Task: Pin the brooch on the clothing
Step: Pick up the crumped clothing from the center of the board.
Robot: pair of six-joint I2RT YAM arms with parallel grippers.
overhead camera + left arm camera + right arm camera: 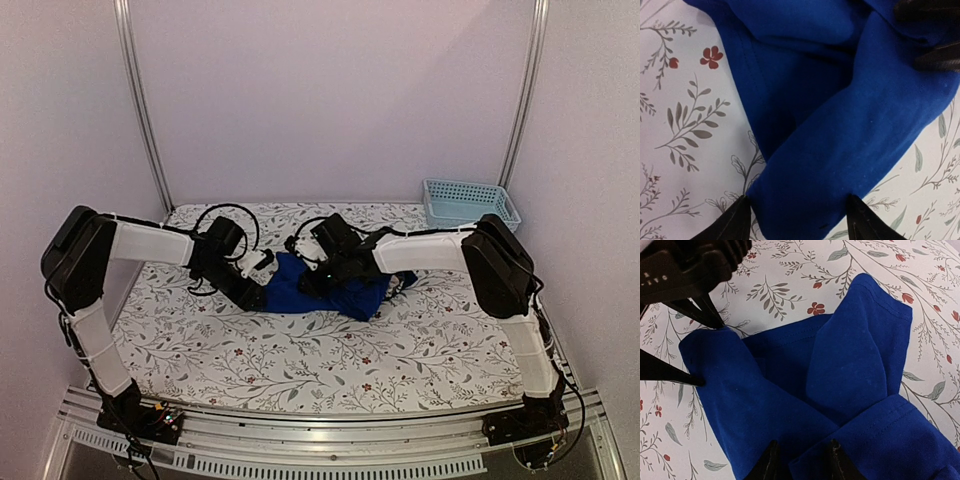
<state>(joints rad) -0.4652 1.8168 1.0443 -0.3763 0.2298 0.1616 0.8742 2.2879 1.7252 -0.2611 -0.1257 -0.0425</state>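
The clothing, a royal-blue T-shirt (295, 288), lies crumpled in folds at the middle of the table; its print is hidden. No brooch shows in any view. My left gripper (262, 290) is open, its two fingertips standing either side of a thick fold of the shirt (840, 125) in the left wrist view (797, 220). In the right wrist view the same left gripper (707, 354) straddles the fold's left corner. My right gripper (802, 462) is open over the shirt (855, 350), its fingertips resting on overlapping folds. It reaches the shirt from the right (320, 283).
A light-blue plastic basket (468, 200) stands at the back right corner. The table is covered with a white floral cloth (330, 350). Metal frame posts (145, 110) rise at the back left and back right.
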